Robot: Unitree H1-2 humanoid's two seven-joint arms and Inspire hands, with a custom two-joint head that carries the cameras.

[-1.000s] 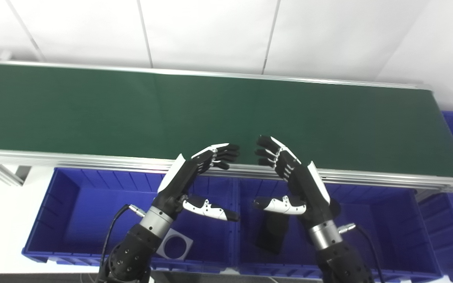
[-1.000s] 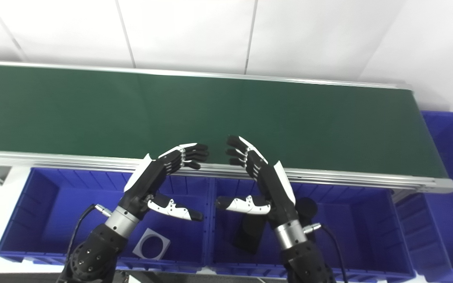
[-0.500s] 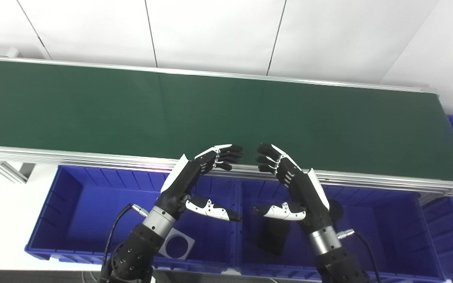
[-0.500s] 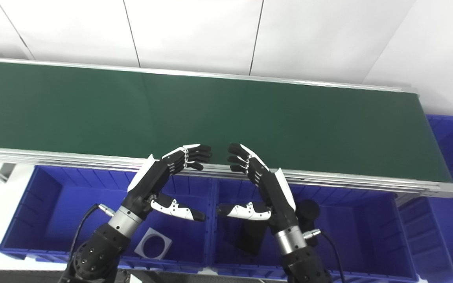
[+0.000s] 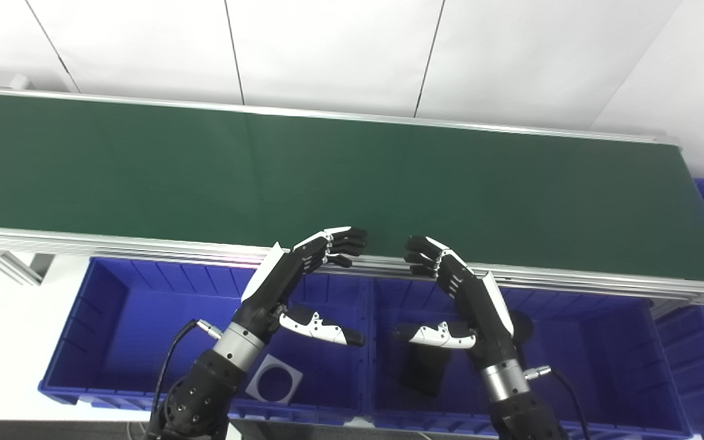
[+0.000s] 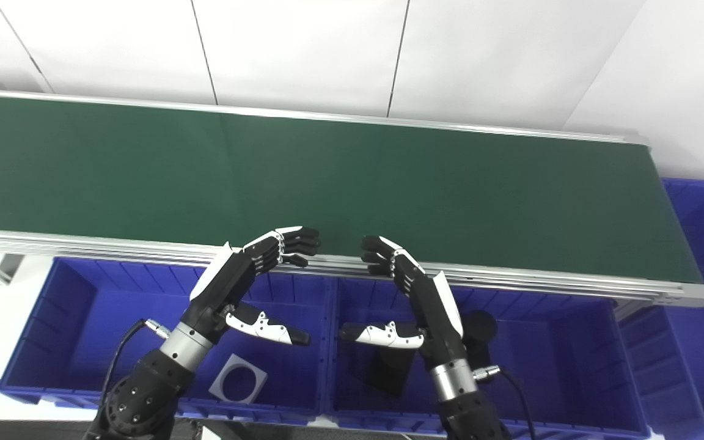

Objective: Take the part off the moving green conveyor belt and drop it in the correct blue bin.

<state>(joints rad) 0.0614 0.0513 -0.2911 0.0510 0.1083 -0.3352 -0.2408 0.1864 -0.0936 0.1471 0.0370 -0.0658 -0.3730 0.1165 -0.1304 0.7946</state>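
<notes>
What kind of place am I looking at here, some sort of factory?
Probably a sorting station in a workshop or test lab: a long green conveyor belt with metal rails, blue bins set below its near edge holding a few parts, and two open robot hands, left and right, above them.

My left robot hand (image 5: 285,278) and right robot hand (image 5: 471,293) hover open over the bins (image 5: 113,318), fingertips at the belt (image 5: 205,165) edge.

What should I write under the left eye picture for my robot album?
Both open hands, left and right, wait above the blue bins beside a bare green belt.
</notes>
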